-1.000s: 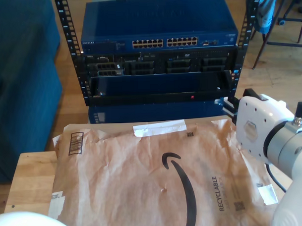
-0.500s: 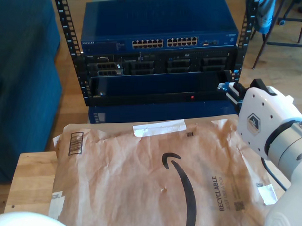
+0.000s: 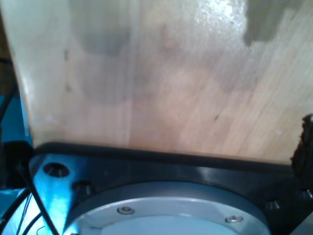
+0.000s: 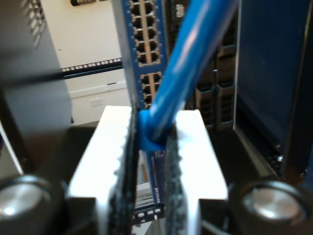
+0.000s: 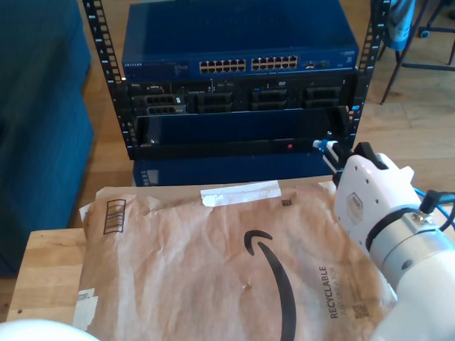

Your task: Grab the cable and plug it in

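Observation:
The bright blue cable (image 4: 195, 63) runs up out of my second gripper (image 4: 151, 128), whose ribbed black pads (image 4: 128, 161) are shut on its blue boot. Beyond the jaws stand the port rows of the blue network switch (image 4: 146, 54). In the exterior view my second gripper (image 5: 330, 150) is on the white arm at the exterior view's right. It holds the cable's end (image 5: 321, 144) level with the rack's open black bay (image 5: 233, 129), below the switch's ports (image 5: 248, 64). A dark rough piece (image 3: 305, 144) at the first wrist view's edge may be a finger pad.
A crumpled brown paper mailer (image 5: 216, 268) covers the wooden table (image 5: 48, 278). The black rack (image 5: 240, 103) holds servers under the switch. A blue sofa (image 5: 31, 110) stands at the exterior view's left, chair legs (image 5: 402, 45) at its right. The first wrist view faces wood (image 3: 156, 73) and a black mounting plate (image 3: 161, 166).
My second arm has swung toward the exterior view's left, carrying the cable end from the rack's side post in toward the bay.

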